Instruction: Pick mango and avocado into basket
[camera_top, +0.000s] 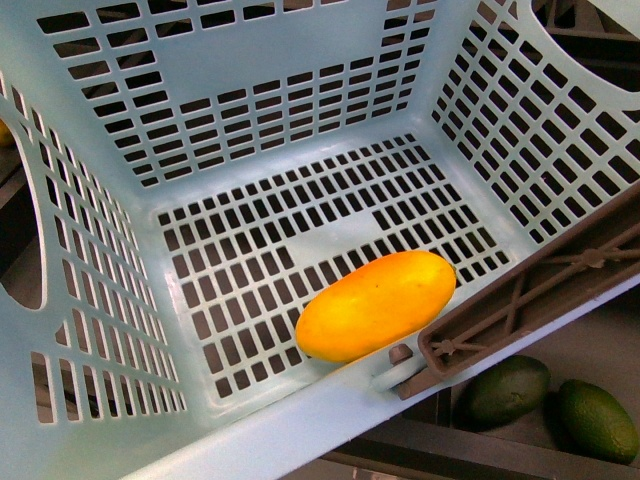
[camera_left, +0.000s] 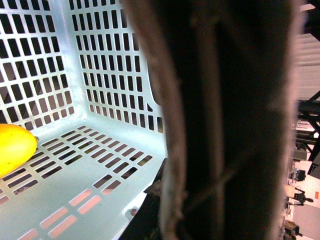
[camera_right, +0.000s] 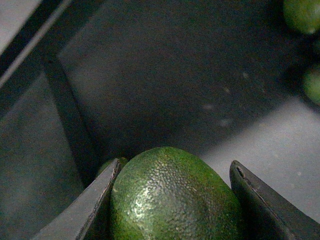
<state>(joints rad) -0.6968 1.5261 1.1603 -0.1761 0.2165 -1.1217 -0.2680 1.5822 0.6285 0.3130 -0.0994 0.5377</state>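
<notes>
The pale turquoise basket (camera_top: 300, 90) fills the front view, tilted and very close. The yellow-orange mango (camera_top: 376, 305) lies on its slotted floor against the near wall, and its end also shows in the left wrist view (camera_left: 15, 147). The brown basket handle (camera_top: 540, 290) crosses the right rim. In the left wrist view the handle (camera_left: 225, 120) is a dark blur right at the camera; my left gripper is shut on it, its fingers hidden. My right gripper (camera_right: 175, 200) is shut on the dark green avocado (camera_right: 170, 180), pebbled skin between both fingers (camera_right: 97, 205). Neither arm shows in the front view.
Two more green avocados (camera_top: 505, 390) (camera_top: 598, 420) lie below the basket's near right corner. Under my right gripper is a dark bin floor (camera_right: 165, 75) with a black divider bar (camera_right: 65, 100). Other green fruit (camera_right: 302, 15) sits at that bin's far corner.
</notes>
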